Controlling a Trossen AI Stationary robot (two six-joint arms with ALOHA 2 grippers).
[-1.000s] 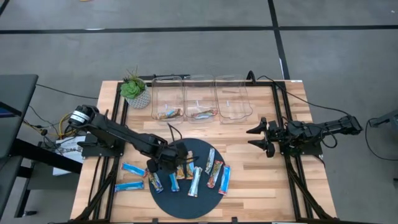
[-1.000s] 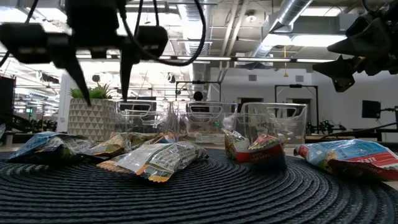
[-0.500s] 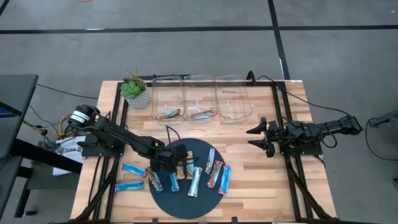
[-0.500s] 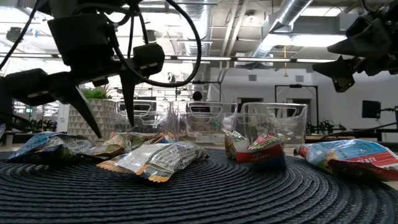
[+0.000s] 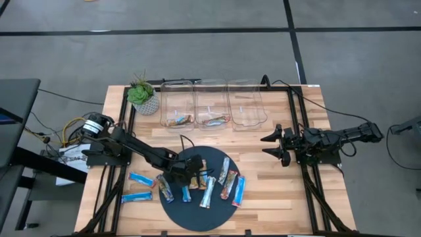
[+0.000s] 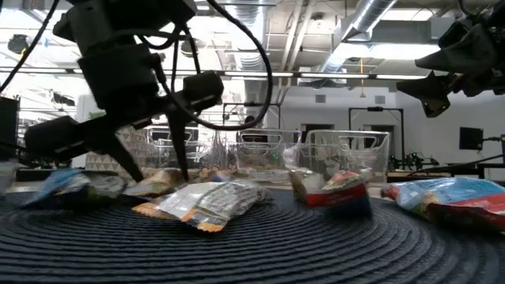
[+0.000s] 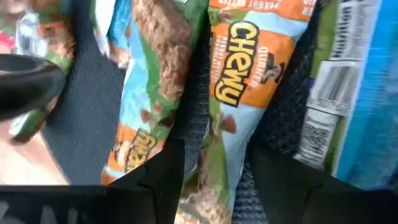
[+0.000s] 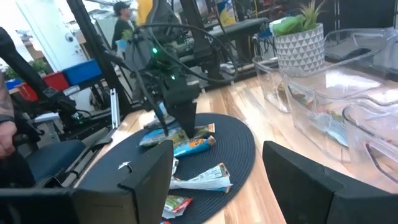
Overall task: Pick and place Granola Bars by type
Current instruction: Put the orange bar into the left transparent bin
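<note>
Holding one bar each, two clear bins [image 5: 178, 105] [image 5: 212, 105]; left end effector [image 5: 183, 176] spread over mat bars [image 5: 209, 189]

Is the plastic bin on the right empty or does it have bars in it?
Empty. The right bin shows only clear plastic from above, while the left bin and middle bin each hold a bar.

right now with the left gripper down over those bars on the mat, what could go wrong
1. The open left gripper straddles one Chewy bar with a second bar lying right beside it, so closing could catch both.
2. The bars sit crowded on the mat; a finger could shove neighbours around or off it.
</note>
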